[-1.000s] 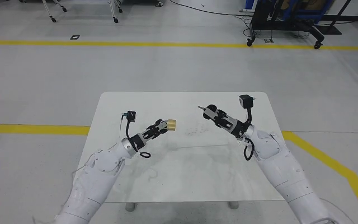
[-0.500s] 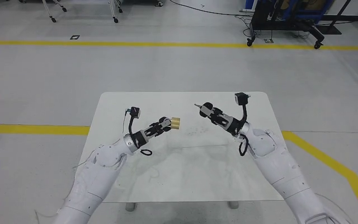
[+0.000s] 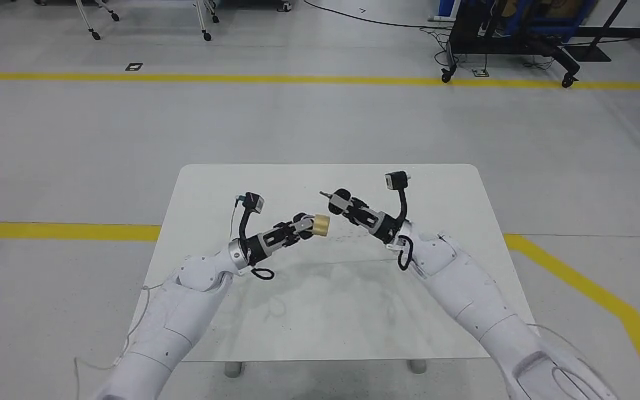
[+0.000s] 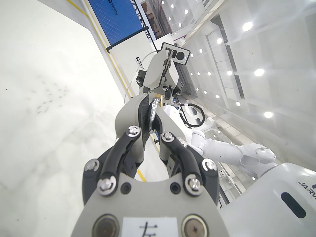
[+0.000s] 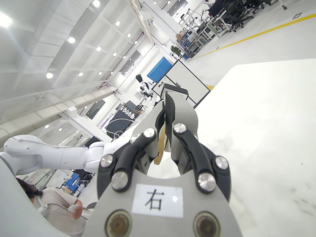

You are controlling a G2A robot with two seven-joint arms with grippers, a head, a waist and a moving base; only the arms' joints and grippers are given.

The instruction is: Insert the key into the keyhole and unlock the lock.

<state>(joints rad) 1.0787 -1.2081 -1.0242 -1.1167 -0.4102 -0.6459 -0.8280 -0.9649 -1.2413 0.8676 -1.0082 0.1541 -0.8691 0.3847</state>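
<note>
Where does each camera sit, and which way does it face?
Top view: above the arms, looking down at the white table; shows the left gripper holding the padlock, the right gripper the key.
Left wrist view: on the left wrist, looking along its fingers past the padlock to the right gripper.
Right wrist view: on the right wrist, looking along its fingers toward the left arm.
Shared: all views show the table; each wrist view shows the other arm.

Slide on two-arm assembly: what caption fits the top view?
Left tool holds a small brass padlock above the white table; right tool holds a small metal key close by.
</note>
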